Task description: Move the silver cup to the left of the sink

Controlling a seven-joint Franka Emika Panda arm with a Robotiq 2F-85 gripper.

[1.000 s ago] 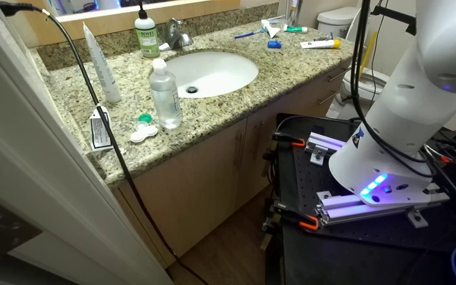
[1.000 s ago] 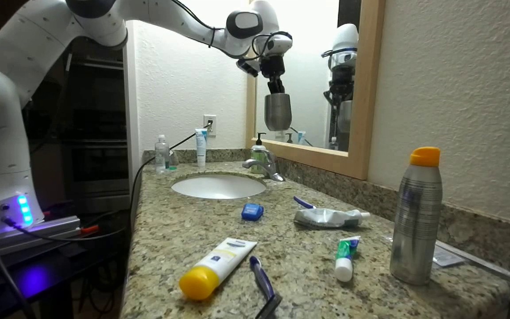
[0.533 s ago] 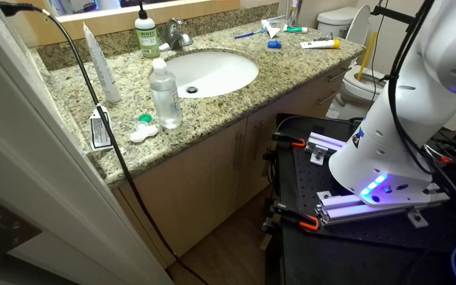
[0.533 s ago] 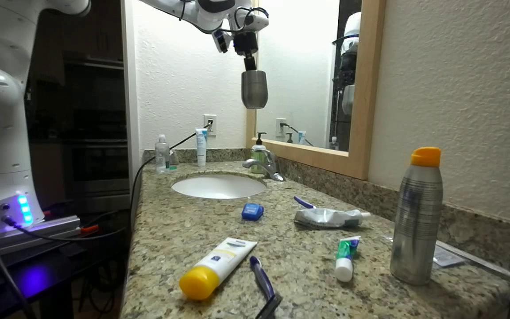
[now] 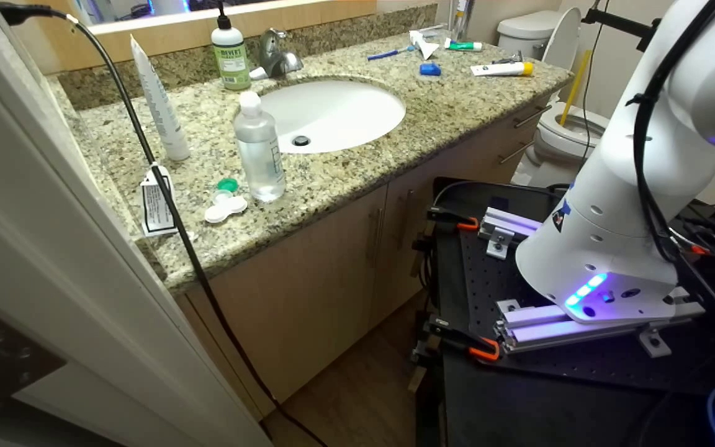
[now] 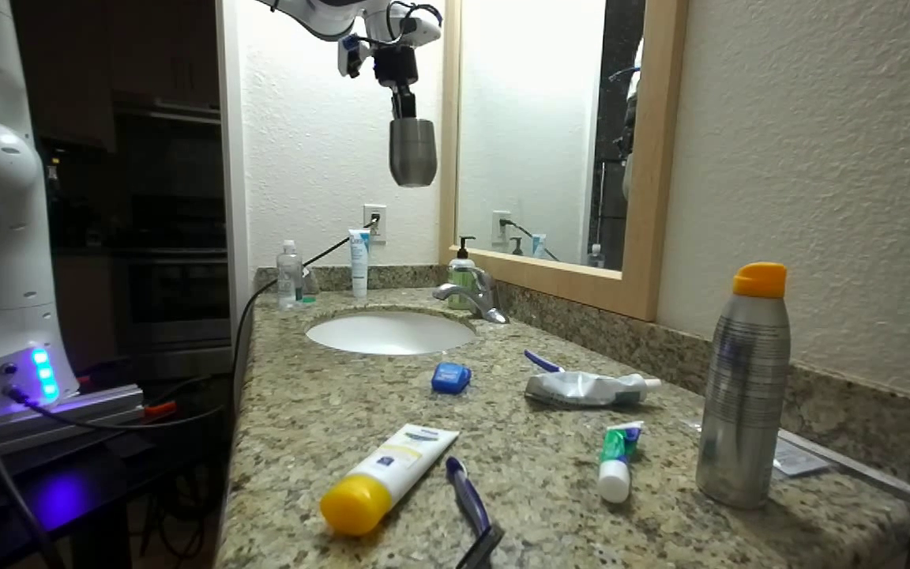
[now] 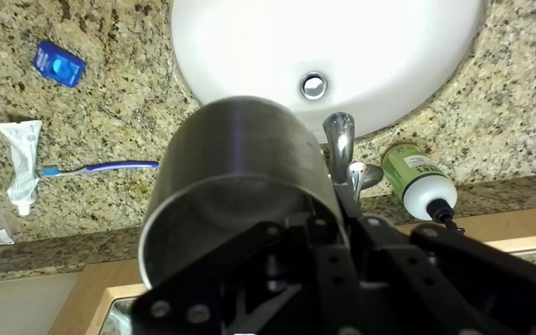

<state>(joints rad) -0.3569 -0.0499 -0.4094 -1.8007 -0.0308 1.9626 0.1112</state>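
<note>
Silver cup (upright) held aloft.

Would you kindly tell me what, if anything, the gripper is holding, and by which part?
The gripper holds the silver cup by its side wall at the rim, one finger inside the cup and the other outside.

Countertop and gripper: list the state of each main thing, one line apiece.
Cup, held aloft, mouth up
Gripper, shut on cup
Faucet, not running
Soap bottle, upright
Clear bottle, upright, capped
White tube, standing
Spray can, upright, capped
Yellow-capped tube, lying, capped
Crumpled tube, lying
Toothbrush, lying
Razor, lying
</note>
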